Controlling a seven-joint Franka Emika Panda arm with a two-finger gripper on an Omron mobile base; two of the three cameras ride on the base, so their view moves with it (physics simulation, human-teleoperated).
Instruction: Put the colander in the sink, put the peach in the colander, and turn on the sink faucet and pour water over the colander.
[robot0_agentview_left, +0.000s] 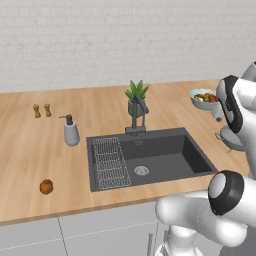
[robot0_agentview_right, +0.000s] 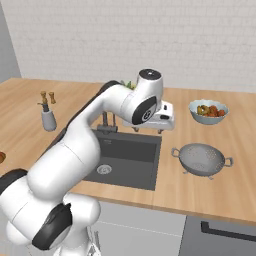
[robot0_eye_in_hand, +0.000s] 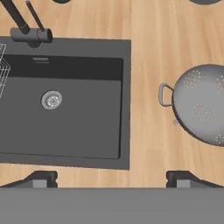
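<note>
The light-grey holed colander (robot0_agentview_right: 202, 159) stands on the wooden counter right of the sink (robot0_agentview_right: 131, 166), also seen in the hand view as colander (robot0_eye_in_hand: 202, 105) and half hidden behind my arm as colander (robot0_agentview_left: 233, 140). My gripper (robot0_agentview_right: 148, 130) hovers open and empty above the sink's right rim, left of the colander; its fingertips (robot0_eye_in_hand: 42, 179) are spread wide. The orange-brown peach (robot0_agentview_left: 46, 186) lies on the counter far left of the sink (robot0_agentview_left: 160, 162). The dark faucet (robot0_agentview_left: 136, 118) rises behind the basin, spout toward the basin.
A wire rack (robot0_agentview_left: 110, 162) fills the sink's left part, beside the steel drain (robot0_eye_in_hand: 51, 99). A pale fruit bowl (robot0_agentview_right: 209, 111) sits behind the colander. A soap dispenser (robot0_agentview_left: 71, 131), two small shakers (robot0_agentview_left: 42, 110) and a potted plant (robot0_agentview_left: 136, 97) stand near the wall.
</note>
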